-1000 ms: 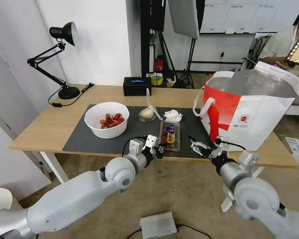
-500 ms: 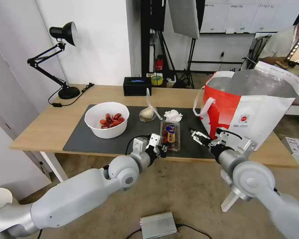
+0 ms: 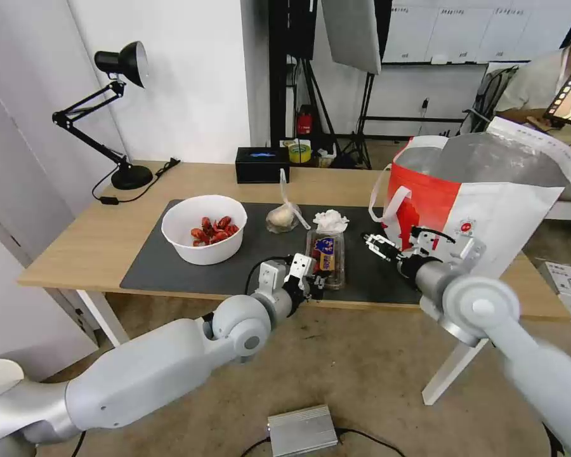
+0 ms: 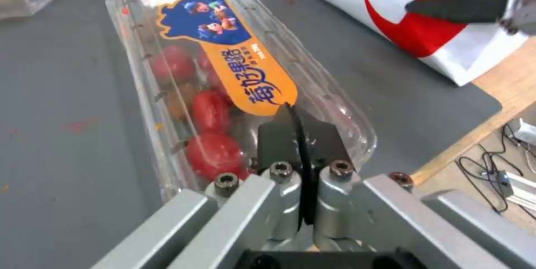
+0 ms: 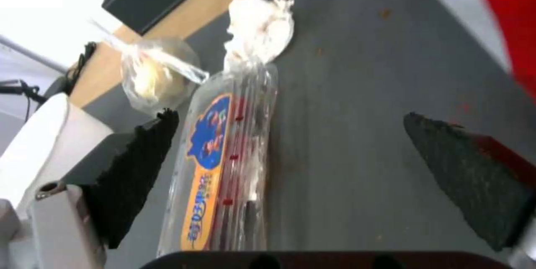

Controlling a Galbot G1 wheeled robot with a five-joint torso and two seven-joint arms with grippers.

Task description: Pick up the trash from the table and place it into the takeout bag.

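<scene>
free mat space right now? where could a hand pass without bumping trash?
Bare mat lies in front of the bowl, and a strip between the clamshell and takeout bag, though the open right gripper hovers there. Crowded: mat centre, where knotted bag, tissue, clamshell and shut left gripper cluster.

Both arms are smooth light grey with big round joints. The left gripper (image 3: 313, 284) has silver metal blocks, hex screws and dark wedge fingers (image 4: 279, 135); a black cable loops at its wrist. The right gripper (image 3: 375, 244) has black rough pads (image 5: 463, 168).
</scene>
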